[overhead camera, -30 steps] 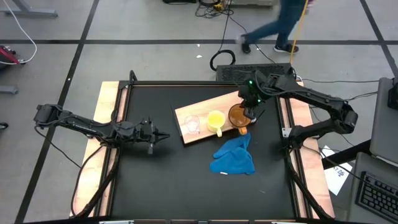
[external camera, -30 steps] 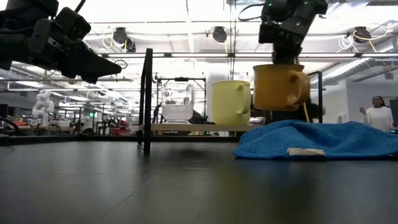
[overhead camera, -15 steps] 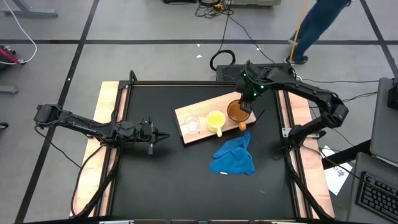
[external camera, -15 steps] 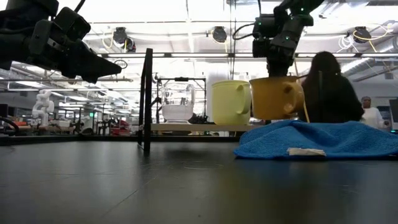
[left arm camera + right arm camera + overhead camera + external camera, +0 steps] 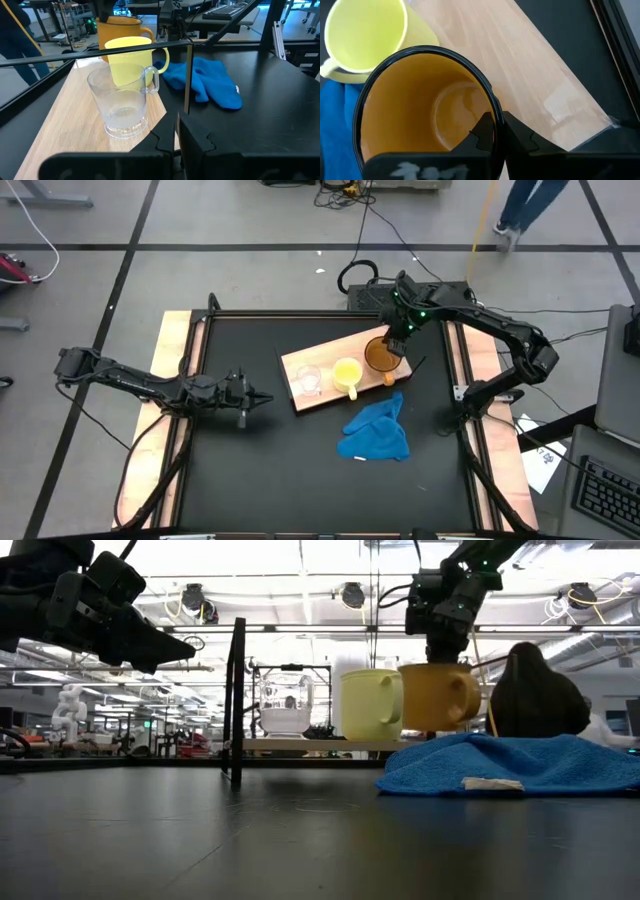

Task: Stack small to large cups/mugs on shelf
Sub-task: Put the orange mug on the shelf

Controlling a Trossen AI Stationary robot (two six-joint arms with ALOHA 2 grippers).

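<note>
So the orange mug (image 5: 381,358) is the thing to watch here. It hangs upright, mouth up, over the right end of the wooden shelf (image 5: 318,356). In the low view its base sits a bit above the board's top, so I'd say it isn't resting on the wood yet. Its handle (image 5: 470,696) points away from the yellow mug (image 5: 346,374), roughly toward the blue cloth (image 5: 376,432) side.

The yellow mug stands on the shelf just beside it, and the low view shows the two walls about touching or nearly so, can't tell which. The clear glass cup (image 5: 307,379) is further along the board on the left end, apart from the yellow one.

The right gripper (image 5: 397,346) comes straight down from above and is clamped tight on the orange mug's rim, on the far side from the yellow mug. One finger goes inside, one outside, which is pretty clear in the right wrist view.

What matters, I think: the mug lies directly under the pincer, so setting it down is a plain vertical drop, with the yellow mug crowding one side.

The left gripper (image 5: 262,399) is closed on nothing, parked over the black tabletop (image 5: 250,470), just short of the shelf's left end, pointing toward the glass cup. The right arm is by far the nearer one.
</note>
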